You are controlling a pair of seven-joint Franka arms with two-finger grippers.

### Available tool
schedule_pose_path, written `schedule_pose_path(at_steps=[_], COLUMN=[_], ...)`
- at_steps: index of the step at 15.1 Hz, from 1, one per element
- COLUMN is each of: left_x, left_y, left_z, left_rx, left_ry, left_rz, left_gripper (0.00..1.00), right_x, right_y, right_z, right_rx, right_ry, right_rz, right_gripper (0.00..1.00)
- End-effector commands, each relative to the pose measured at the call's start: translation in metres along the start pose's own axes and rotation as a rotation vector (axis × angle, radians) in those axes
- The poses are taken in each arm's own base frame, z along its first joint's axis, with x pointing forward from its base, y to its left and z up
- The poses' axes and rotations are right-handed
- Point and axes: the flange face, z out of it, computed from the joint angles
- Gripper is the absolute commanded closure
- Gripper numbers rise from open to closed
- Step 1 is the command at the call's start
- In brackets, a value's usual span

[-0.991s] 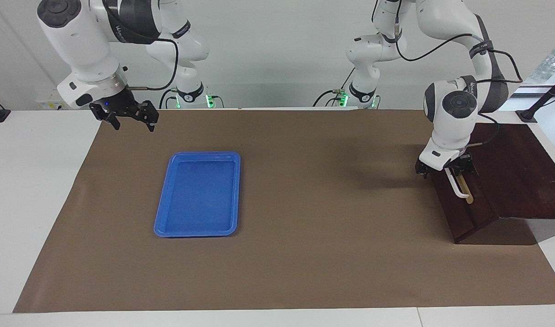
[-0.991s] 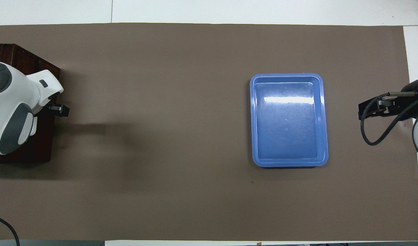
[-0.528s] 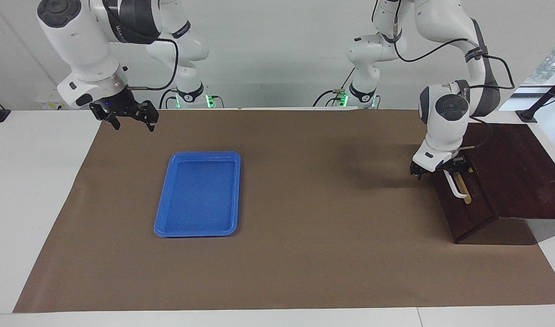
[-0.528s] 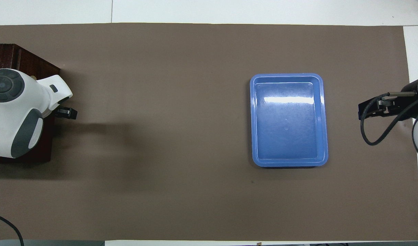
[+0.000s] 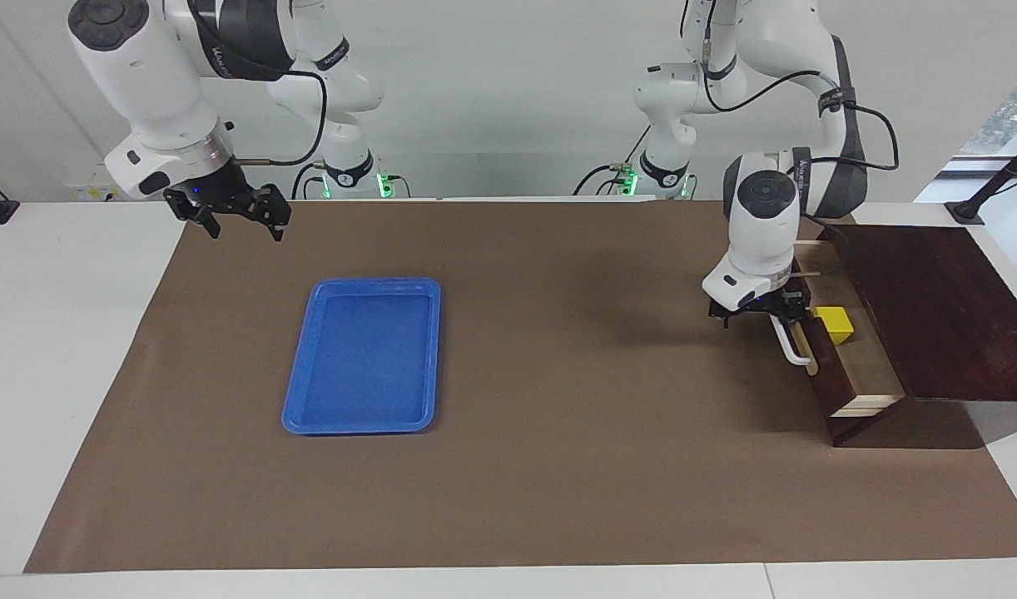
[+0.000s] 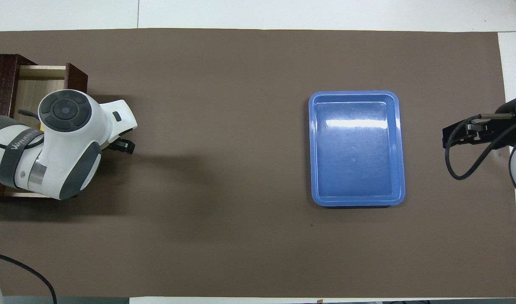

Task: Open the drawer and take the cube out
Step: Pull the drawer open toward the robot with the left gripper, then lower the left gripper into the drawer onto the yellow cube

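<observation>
Drawer [image 5: 858, 366] first: you have it pulled partway out of the dark wooden box [image 5: 941, 308] at the left arm's end of the table, and its pale wood floor shows. One thing sits inside, the yellow cube [image 5: 834, 324], resting on that floor close to the drawer's front panel, about midway along its length. In the overhead view the left arm's wrist covers nearly all of the cube. Your blue plastic tray [image 5: 363, 358] lies flat on the brown mat [image 5: 558, 482] toward the right arm's end, well apart from the drawer, and it holds nothing.

Your left gripper [image 5: 781, 320] is down at the drawer's front, its fingers open at the white bar handle [image 5: 796, 351] at the end nearer the robots, with the wrist standing almost upright over it and the forearm bent back above the box. Your right gripper [image 5: 240, 218] hangs in the air over the mat's edge near its own base, fingers spread apart and holding nothing; that arm waits.
</observation>
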Motion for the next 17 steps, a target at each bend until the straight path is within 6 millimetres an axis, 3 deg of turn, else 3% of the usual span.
schedule_pose_path(at_steps=[1,3,6,8,10,13,15,17], left_x=[0.003,0.017,0.036,0.032,0.023,0.011,-0.009,-0.018], left_y=[0.006,-0.003,-0.024,-0.048,-0.091,-0.141,-0.164,-0.167], left_z=[-0.027,-0.050,-0.115,-0.139,-0.144,-0.130,-0.114,-0.103], left_rx=[-0.013,-0.016,-0.170,-0.218,-0.284,-0.300,-0.288,-0.275], left_ry=[-0.024,-0.041,-0.015,-0.037,-0.042,-0.069,-0.139,-0.163], left_rz=[0.004,-0.014,-0.124,-0.225,-0.397,-0.662,-0.883,-1.070], left_gripper=[0.00,0.00,0.00,0.00,0.00,0.00,0.00,0.00], right_x=[-0.002,-0.002,-0.002,-0.002,-0.002,-0.002,-0.002,-0.002], right_y=[0.002,0.002,0.002,0.002,0.002,0.002,0.002,0.002], right_z=[-0.002,-0.002,-0.002,-0.002,-0.002,-0.001,-0.001,-0.002], right_rx=[0.009,0.009,0.009,0.009,0.009,0.009,0.009,0.009], right_ry=[0.012,0.012,0.012,0.012,0.012,0.011,0.011,0.012], right_rz=[0.010,0.010,0.010,0.010,0.010,0.010,0.010,0.010], right_gripper=[0.00,0.00,0.00,0.00,0.00,0.00,0.00,0.00])
